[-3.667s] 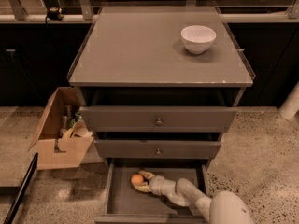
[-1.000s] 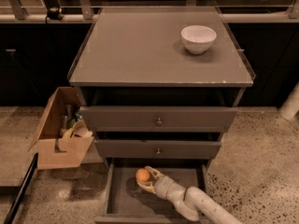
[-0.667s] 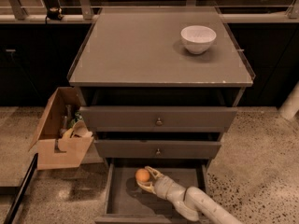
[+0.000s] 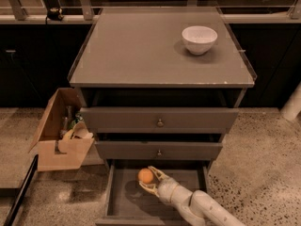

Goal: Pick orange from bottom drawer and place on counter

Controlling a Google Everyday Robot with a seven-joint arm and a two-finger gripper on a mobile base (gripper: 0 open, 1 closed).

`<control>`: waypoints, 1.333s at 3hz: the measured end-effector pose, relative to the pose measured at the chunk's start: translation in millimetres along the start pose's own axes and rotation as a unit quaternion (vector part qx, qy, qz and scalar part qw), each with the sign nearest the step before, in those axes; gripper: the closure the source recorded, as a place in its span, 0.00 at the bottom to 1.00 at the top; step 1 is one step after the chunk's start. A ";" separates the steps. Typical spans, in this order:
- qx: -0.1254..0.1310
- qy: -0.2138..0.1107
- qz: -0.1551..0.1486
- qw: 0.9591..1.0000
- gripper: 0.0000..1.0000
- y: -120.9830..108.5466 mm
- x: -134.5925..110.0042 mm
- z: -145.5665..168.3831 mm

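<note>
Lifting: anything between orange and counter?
The gripper is shut on the orange above the bottom drawer; the closed upper drawers and the counter edge stand along the way up. A white bowl sits back right.

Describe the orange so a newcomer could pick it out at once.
Start at the grey-brown drawer cabinet whose counter carries a white bowl. Its bottom drawer is pulled open, and the gripper is raised above it. The orange is held in that gripper: the only small, round, bright orange thing there.
</note>
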State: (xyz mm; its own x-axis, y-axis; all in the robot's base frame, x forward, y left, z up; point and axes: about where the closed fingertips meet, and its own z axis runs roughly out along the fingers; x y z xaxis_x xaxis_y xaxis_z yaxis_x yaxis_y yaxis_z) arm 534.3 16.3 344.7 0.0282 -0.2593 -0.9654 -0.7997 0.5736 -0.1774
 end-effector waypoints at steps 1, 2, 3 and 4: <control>0.010 -0.008 -0.040 0.999 1.00 -5.1 -42.9 -18.0; 0.009 -0.026 -0.097 0.995 1.00 -12.4 -108.3 -32.7; 0.007 -0.027 -0.140 0.990 1.00 -17.7 -150.4 -38.3; 0.007 -0.027 -0.140 0.990 1.00 -17.7 -150.4 -38.3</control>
State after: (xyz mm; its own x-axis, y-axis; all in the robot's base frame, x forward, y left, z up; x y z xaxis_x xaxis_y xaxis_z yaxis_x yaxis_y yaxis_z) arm 521.2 15.4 500.3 0.2799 -0.3682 -0.8866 -0.7471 0.4965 -0.4420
